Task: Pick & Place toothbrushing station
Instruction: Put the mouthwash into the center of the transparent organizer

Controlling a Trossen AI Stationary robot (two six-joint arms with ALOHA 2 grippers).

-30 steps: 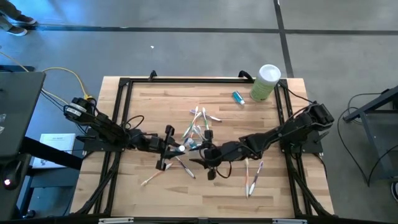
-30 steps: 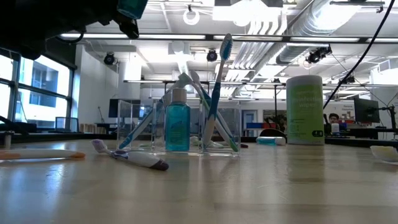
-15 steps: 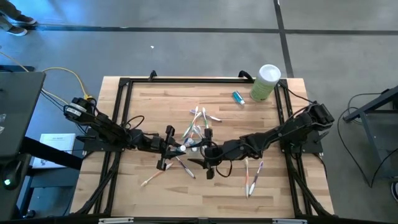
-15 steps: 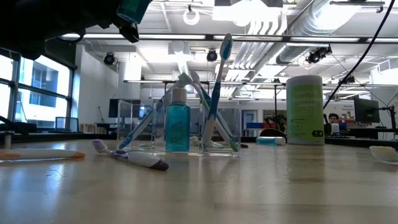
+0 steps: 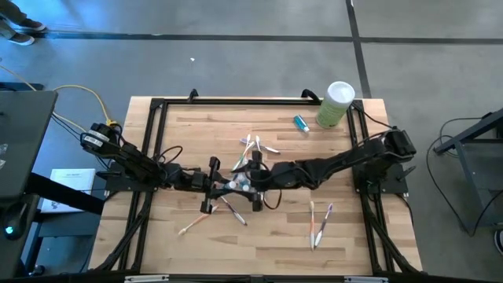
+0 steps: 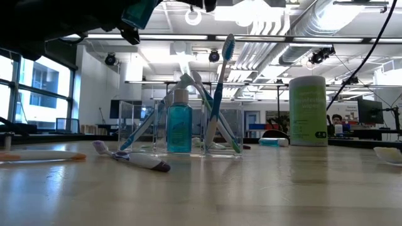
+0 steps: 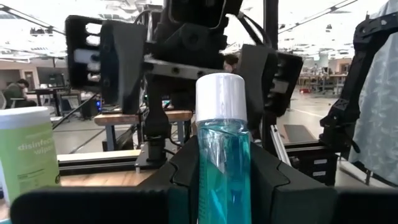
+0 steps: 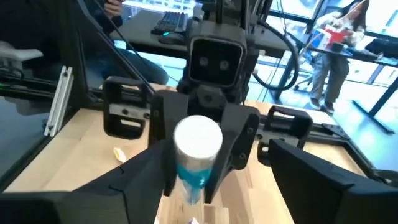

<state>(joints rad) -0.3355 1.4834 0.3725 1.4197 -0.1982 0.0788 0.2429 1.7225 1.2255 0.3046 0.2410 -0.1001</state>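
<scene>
The clear cup (image 5: 253,159) of the toothbrushing station stands mid-table with toothbrushes and a blue bottle (image 6: 179,129) in it. My left gripper (image 5: 226,187) hovers just in front of it, shut on a blue white-capped tube (image 7: 224,155). My right gripper (image 5: 250,181) faces it with open fingers (image 7: 115,62) on either side of the tube's cap (image 8: 198,138), not touching it. Loose toothbrushes (image 5: 318,220) lie on the wood, and another blue tube (image 5: 300,122) lies near the far edge. My left gripper pinches the tube's blue body (image 7: 224,180) below the white cap between its two fingers. The fingers point roughly level toward the table's right and lie along the tube. The cap end sticks out beyond them toward my right gripper, tilted slightly up. The tube is lifted clear of the table.
A tall pale-green canister (image 5: 336,104) with a white lid stands at the far right corner. More toothbrushes (image 5: 192,225) lie toward the near left, one close to the low camera (image 6: 132,158). A black frame (image 5: 157,106) rims the table.
My right gripper has moved toward the table's far edge and left, up to the tube in my left gripper, and its fingers now stand wider apart. My left gripper has kept the tube where it was.
</scene>
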